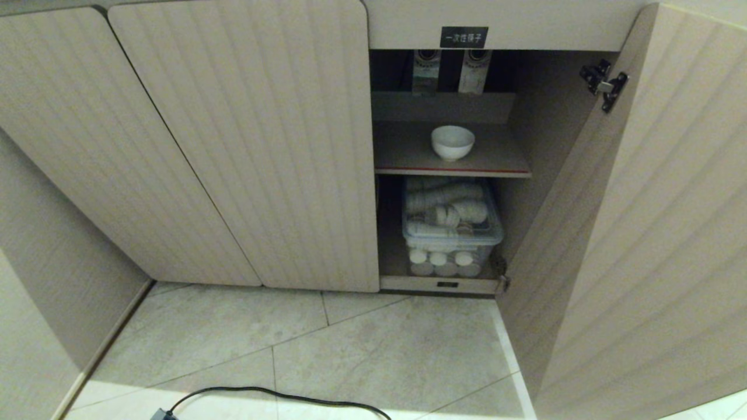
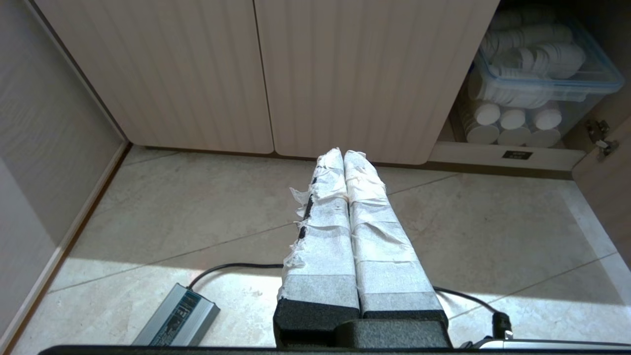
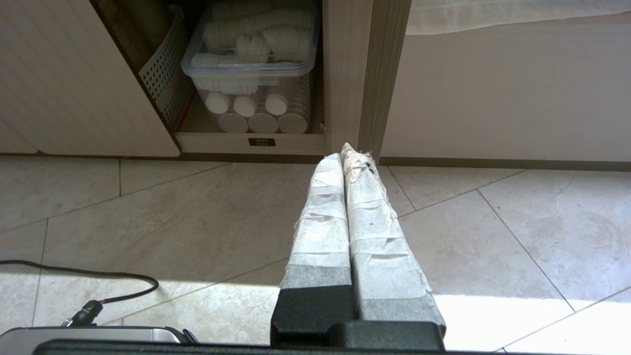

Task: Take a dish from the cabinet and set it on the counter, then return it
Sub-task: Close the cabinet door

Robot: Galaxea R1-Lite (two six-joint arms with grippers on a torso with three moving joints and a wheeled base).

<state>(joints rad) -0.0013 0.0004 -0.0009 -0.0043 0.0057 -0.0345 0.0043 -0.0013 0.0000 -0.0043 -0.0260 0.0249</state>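
Both arms hang low in front of the cabinet (image 1: 245,146), neither one touching anything. The left hand (image 2: 343,157) has its two tape-wrapped fingers (image 2: 325,236) pressed flat together and empty, poised over the tiled floor (image 2: 197,207) just short of the closed ribbed doors. The right hand (image 3: 345,157) is the same, its taped fingers pressed together with nothing between them, pointing toward the foot of the open compartment near the edge of the swung-out door (image 1: 648,233). Behind the left hand a black cable (image 2: 231,267) trails across the tiles to a grey power brick (image 2: 178,316). Inside the open compartment, the dish (image 1: 452,142) sits upright and alone on the upper, red-edged shelf (image 1: 452,170), a little right of its middle. Below that shelf stands a clear plastic box with a blue-rimmed lid (image 1: 452,230), packed with stacked white paper cups (image 1: 446,201). A small black label with white characters (image 1: 463,37) is fixed on the cabinet's face above the opening, and the door's metal hinge (image 1: 605,84) shows at its upper inner corner.
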